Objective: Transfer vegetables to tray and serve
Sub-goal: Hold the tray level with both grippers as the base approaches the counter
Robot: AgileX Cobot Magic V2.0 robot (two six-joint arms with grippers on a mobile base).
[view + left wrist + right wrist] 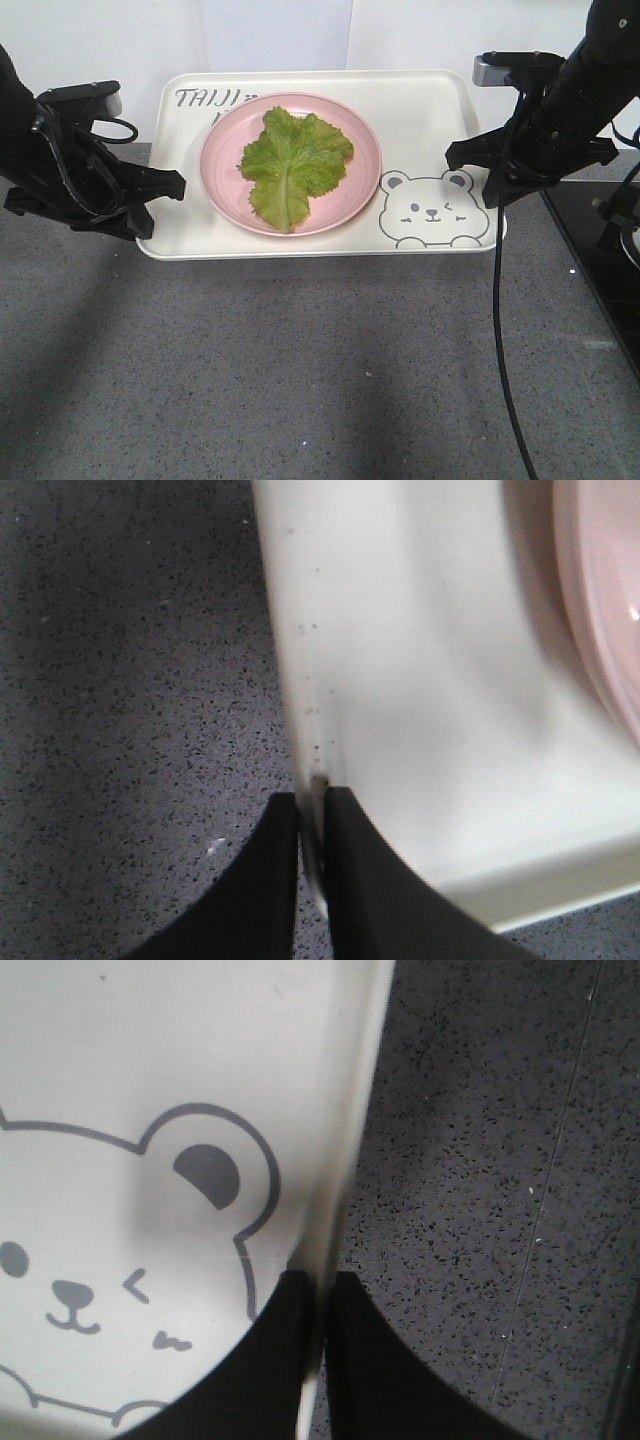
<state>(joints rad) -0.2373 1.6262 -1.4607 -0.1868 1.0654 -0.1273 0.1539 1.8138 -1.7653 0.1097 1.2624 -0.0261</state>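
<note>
In the front view, the lettuce leaf (pixel 293 162) is being carried on the pink plate (pixel 222 190) inside the tray (pixel 420 110), which is being held at its left rim by the left gripper (pixel 172 186) and at its right rim by the right gripper (pixel 468 158), probably so it can be lifted level for serving. In the left wrist view, the tray's (pixel 420 680) thin raised edge is being pinched between the pressed-together jaws of the left gripper (pixel 312 825), with bare speckled table (pixel 130 700) lying open to the left. In the right wrist view, the rim beside the winking bear drawing (pixel 110 1260) is being pinched likewise by the right gripper (pixel 318 1290), with open table being left on the outer side.
</note>
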